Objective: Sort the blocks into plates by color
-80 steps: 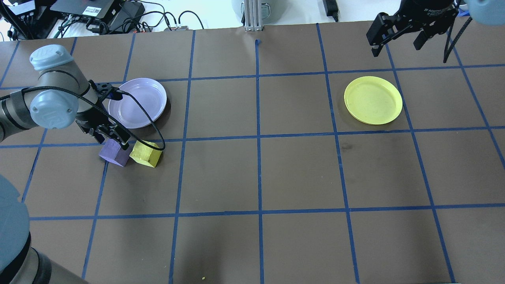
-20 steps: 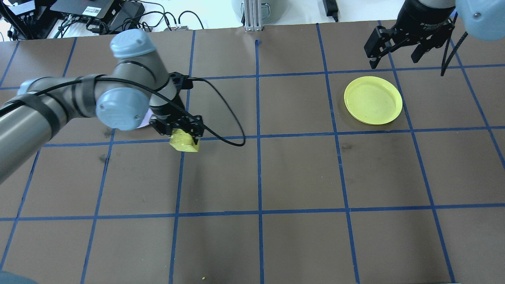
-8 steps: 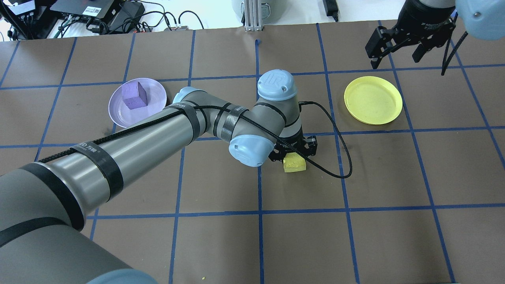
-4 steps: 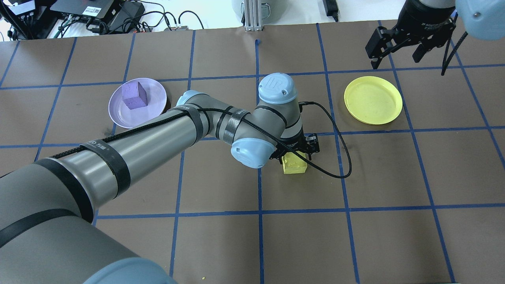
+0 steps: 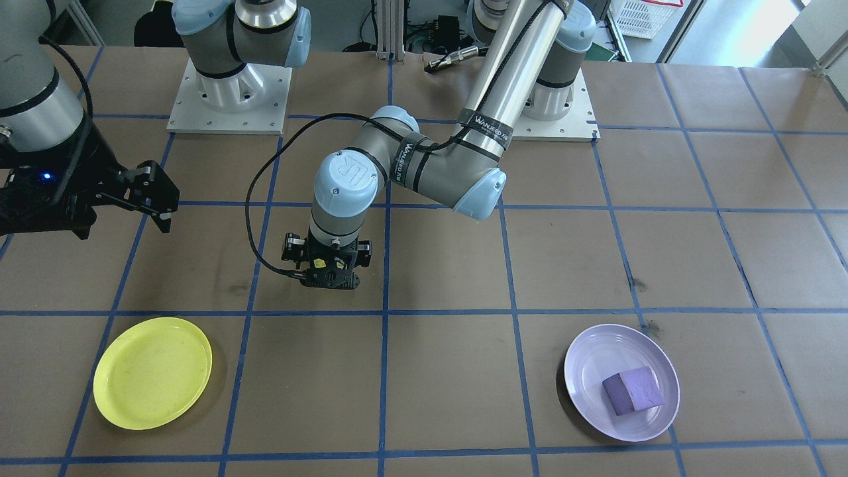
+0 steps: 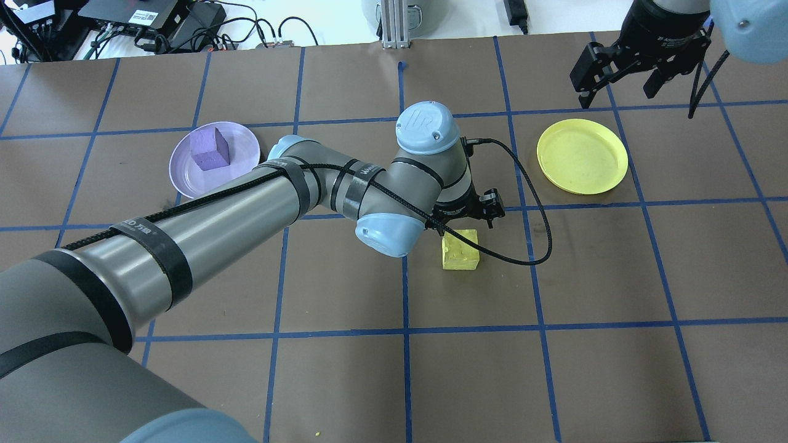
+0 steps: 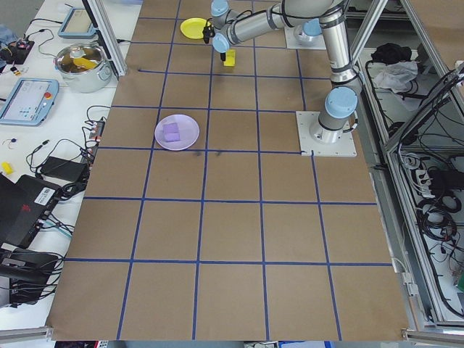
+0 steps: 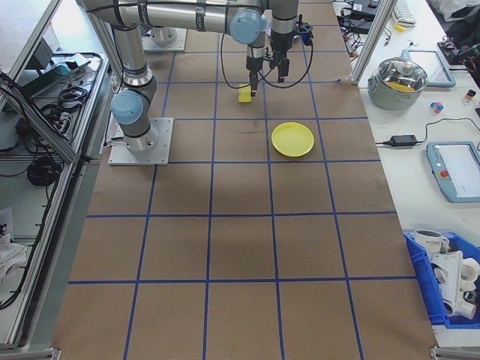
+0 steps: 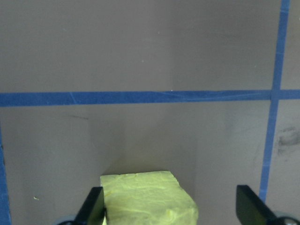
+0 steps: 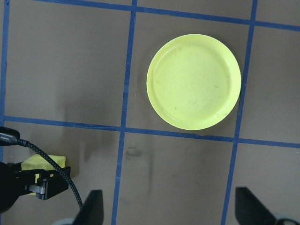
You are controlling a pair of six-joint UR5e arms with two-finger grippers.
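A brown table [image 6: 345, 381] marked into squares by blue tape lines fills the overhead view. The robot's left arm [image 6: 246, 197] stretches across it from the left to just past the middle line. Its left gripper [image 6: 463, 216] hangs above the yellow block [image 6: 460, 251], jaws spread wide; in the left wrist view one finger is beside the block and the other stands well clear of it, so nothing is gripped. The block rests on the table between the two plates, probably set there so the other arm can reach it.

The right arm waits at the far right corner, its right gripper [image 6: 622, 61] raised, jaws apart and empty, near the far edge of the yellow plate [image 6: 582, 156]. The right wrist camera looks straight down on that plate, which holds nothing.

On the left side lies the lavender plate [image 6: 240, 154], with the purple block [image 6: 209, 148] resting inside it, so that colour appears sorted already.

What seems left is the yellow block: it sits near its plate but well apart from it, awaiting pickup by the right arm.
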